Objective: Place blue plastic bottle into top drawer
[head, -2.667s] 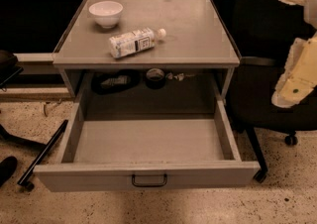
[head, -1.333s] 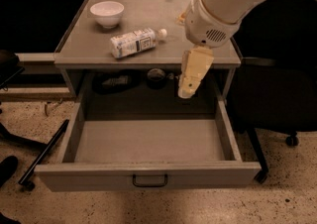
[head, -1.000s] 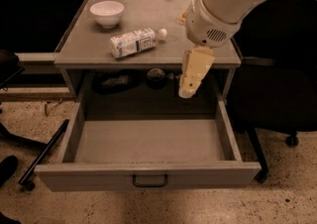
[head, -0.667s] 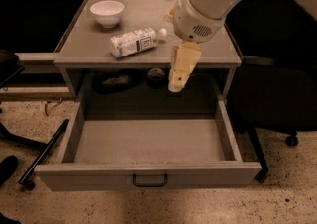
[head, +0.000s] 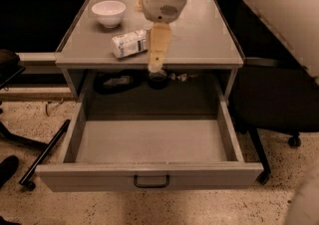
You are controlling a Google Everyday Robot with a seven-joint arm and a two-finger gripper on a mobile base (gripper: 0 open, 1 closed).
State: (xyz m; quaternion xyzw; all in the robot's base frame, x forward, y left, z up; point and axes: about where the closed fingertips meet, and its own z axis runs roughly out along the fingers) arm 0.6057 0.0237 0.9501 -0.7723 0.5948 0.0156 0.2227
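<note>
Blue plastic bottle (head: 129, 44): small, clear, pale white-bluish label. Lies on side on counter (head: 199, 35), near front edge, left of centre. Long axis roughly left-right, right end slightly farther back. Right end, probably cap, hidden behind tool (head: 157, 56). Tool hangs at that end, over counter's front edge; contact with bottle unclear.

Top drawer (head: 89, 175): wide, shallow, grey metal, pulled well out below counter. Flat front panel, small dark wire handle (head: 151, 181) at centre.
</note>
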